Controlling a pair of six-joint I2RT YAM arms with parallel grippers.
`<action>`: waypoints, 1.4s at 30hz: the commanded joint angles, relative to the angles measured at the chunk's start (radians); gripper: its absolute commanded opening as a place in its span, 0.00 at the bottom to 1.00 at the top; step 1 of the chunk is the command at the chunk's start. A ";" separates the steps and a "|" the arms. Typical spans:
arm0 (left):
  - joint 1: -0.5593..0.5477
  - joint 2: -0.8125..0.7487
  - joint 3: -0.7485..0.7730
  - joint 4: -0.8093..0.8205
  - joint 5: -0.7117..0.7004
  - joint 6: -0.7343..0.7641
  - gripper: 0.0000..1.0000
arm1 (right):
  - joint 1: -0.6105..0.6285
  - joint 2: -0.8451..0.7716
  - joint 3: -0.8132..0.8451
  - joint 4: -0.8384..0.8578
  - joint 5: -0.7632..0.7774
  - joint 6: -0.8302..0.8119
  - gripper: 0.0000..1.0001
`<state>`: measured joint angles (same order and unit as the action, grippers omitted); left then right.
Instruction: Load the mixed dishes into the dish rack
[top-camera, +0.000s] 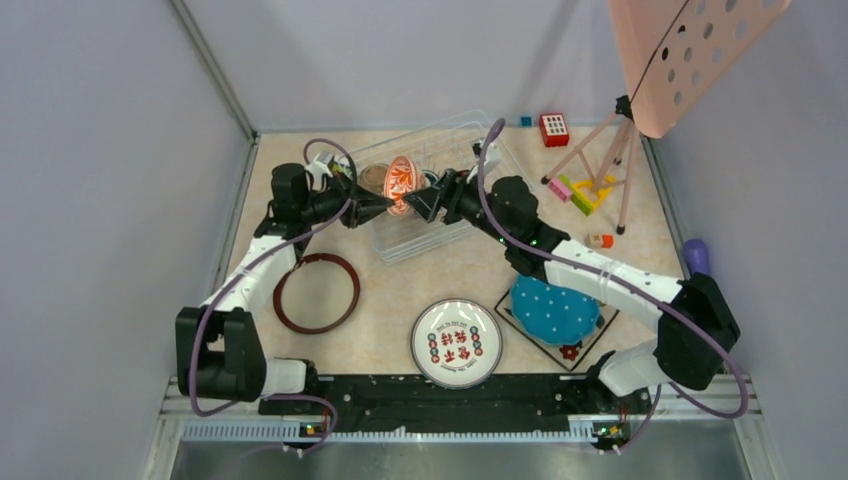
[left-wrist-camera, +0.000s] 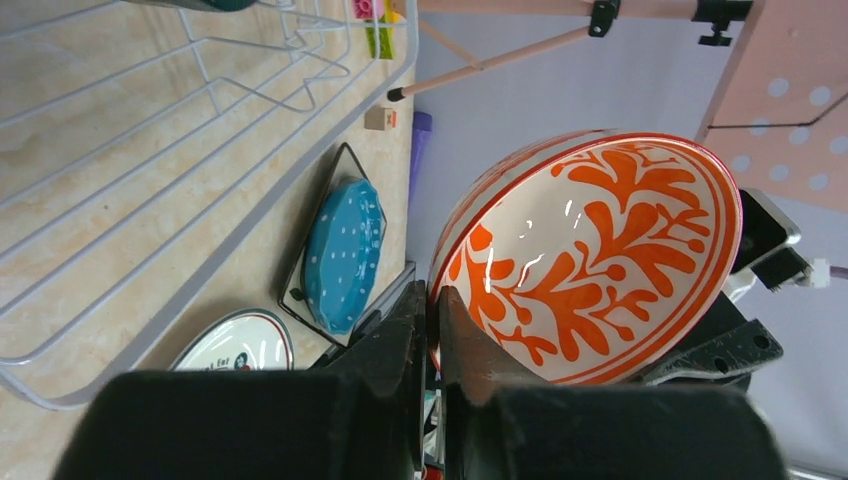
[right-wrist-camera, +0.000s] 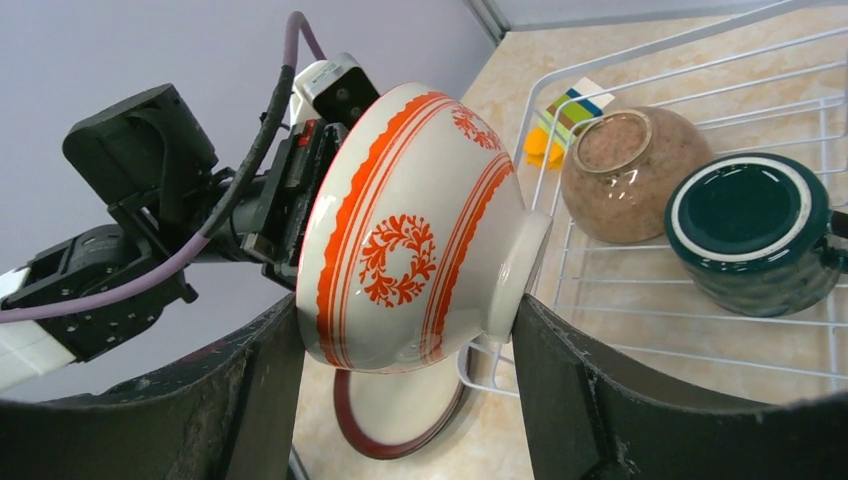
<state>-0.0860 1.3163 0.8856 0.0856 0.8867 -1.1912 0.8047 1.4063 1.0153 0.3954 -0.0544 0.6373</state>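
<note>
Counts, relative to dish rack (top-camera: 420, 245)
2 bowls (brown bowl (right-wrist-camera: 625, 175) inside, patterned bowl (top-camera: 401, 183) above), 1 mug (right-wrist-camera: 755, 235) inside, 4 plates in front (red-rimmed plate (top-camera: 318, 292), white plate (top-camera: 456, 343), blue plate (top-camera: 553, 308), black plate (top-camera: 575, 350)), 1 keypad toy (top-camera: 554, 129) right.

1. Top external: fixed high behind the arm bases, angled down and forward. Wide and distant; takes in the whole bench (top-camera: 390, 290), with the dish rack (top-camera: 425, 240) far centre.
2. Left wrist: looks along the left tool (left-wrist-camera: 432, 300), frame rolled sideways. Very close on the inside of the small orange-and-white patterned bowl (left-wrist-camera: 600, 250).
3. Right wrist: looks along the right tool (right-wrist-camera: 400, 330), close on the same bowl's outside. Brown bowl (right-wrist-camera: 625, 175) and dark green mug (right-wrist-camera: 750, 230) sit beyond.
4. Overlap: all three views share the patterned bowl and the rack. The wrist views face each other. Left wrist and top share the blue white-dotted plate (left-wrist-camera: 345, 250); right wrist and top share the dark red-rimmed round plate (right-wrist-camera: 410, 410).
</note>
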 joint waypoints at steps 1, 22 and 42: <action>-0.008 0.048 0.100 -0.073 -0.030 0.122 0.19 | 0.012 0.032 0.085 0.012 0.032 -0.035 0.22; 0.078 -0.049 0.146 -0.498 -0.436 0.386 0.54 | 0.048 0.321 0.469 -0.426 0.048 -0.657 0.15; 0.236 -0.224 -0.005 -0.505 -0.625 0.293 0.45 | 0.217 0.598 0.574 -0.427 0.459 -1.270 0.16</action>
<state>0.1360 1.1248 0.8989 -0.4397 0.2947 -0.8902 1.0016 1.9743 1.5185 -0.0868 0.2699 -0.4885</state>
